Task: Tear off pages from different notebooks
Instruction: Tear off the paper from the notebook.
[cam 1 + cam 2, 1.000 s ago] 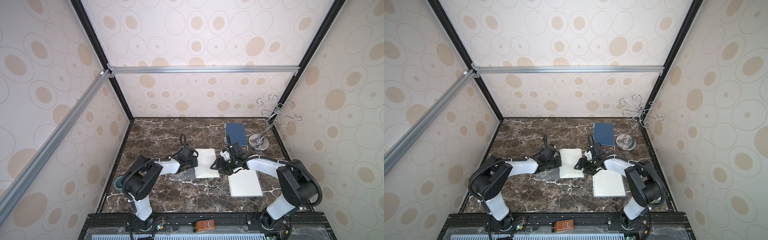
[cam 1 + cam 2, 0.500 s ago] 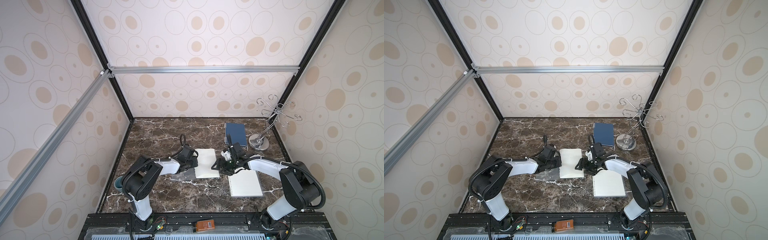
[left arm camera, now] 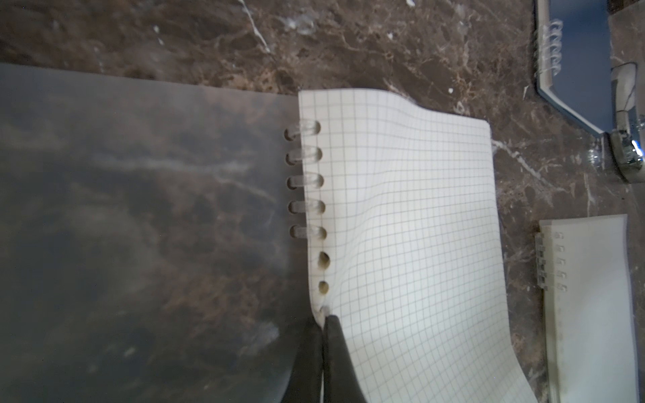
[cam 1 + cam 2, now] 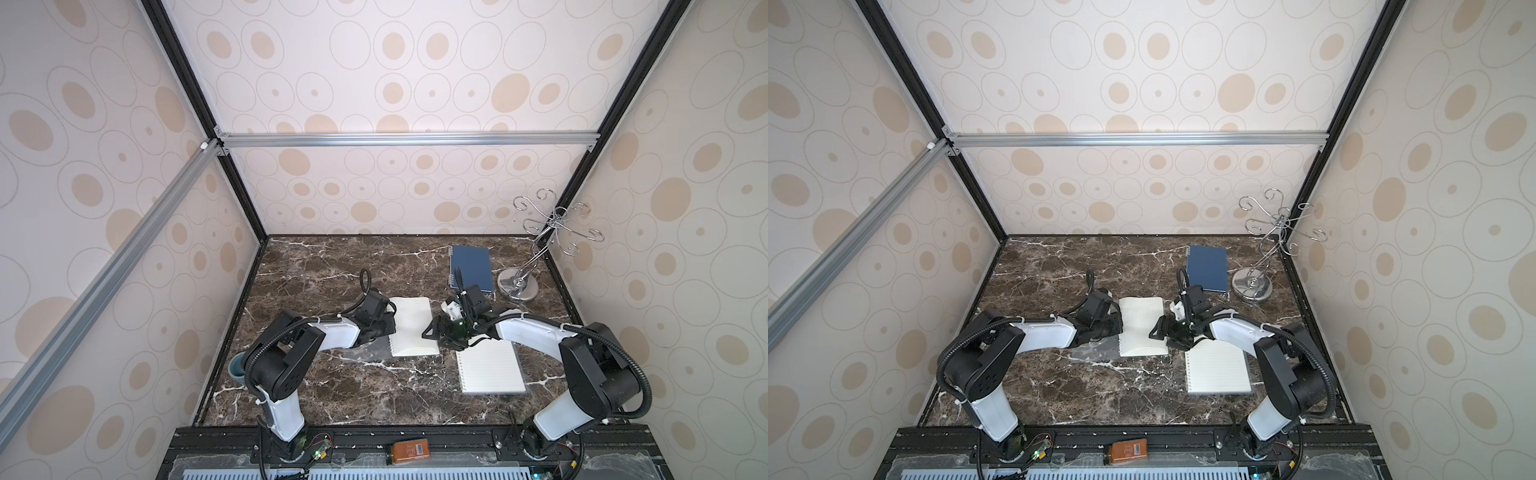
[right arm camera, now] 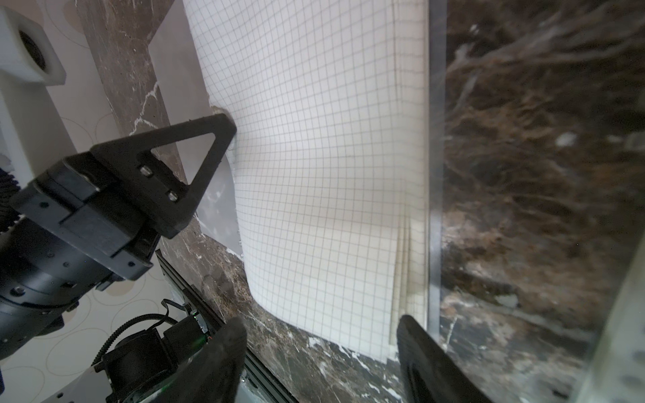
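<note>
Flimsy, tear-prone grid page [image 3: 401,226]: left jaws pinch its punched edge, the sensible hold; right jaws gape wide at its free edge.

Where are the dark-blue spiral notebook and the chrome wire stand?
Dark-blue spiral notebook [image 4: 471,268]: in a top view, cover centre.
Chrome wire stand [image 4: 524,291]: in a top view, round base.

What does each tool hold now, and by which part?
The left tool is shut on the page, at its punched edge near a corner. The right tool stands open at the opposite edge and holds nothing.
</note>
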You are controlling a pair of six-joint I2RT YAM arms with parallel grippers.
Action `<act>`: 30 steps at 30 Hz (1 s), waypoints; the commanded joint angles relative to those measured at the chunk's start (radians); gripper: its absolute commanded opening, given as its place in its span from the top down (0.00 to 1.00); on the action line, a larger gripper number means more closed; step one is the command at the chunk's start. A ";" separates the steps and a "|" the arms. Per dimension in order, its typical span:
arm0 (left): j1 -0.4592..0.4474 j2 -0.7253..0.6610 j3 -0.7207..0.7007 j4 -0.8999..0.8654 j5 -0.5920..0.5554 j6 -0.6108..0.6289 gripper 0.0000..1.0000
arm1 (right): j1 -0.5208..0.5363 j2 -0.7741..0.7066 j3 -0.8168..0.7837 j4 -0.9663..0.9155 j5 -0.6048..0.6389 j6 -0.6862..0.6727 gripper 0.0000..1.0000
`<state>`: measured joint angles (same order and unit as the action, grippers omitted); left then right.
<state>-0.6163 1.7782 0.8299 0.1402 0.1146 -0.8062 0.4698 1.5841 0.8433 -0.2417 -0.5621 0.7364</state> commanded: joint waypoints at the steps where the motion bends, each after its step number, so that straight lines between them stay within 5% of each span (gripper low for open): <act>1: -0.014 0.052 -0.054 -0.189 0.020 0.013 1.00 | -0.004 -0.001 0.005 0.007 -0.013 0.010 0.29; 30: -0.014 0.047 -0.055 -0.194 0.020 0.014 1.00 | -0.004 0.028 -0.017 0.021 0.000 0.012 0.30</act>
<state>-0.6163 1.7779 0.8291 0.1413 0.1146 -0.8062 0.4698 1.5993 0.8410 -0.2192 -0.5659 0.7437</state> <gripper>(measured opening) 0.050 0.704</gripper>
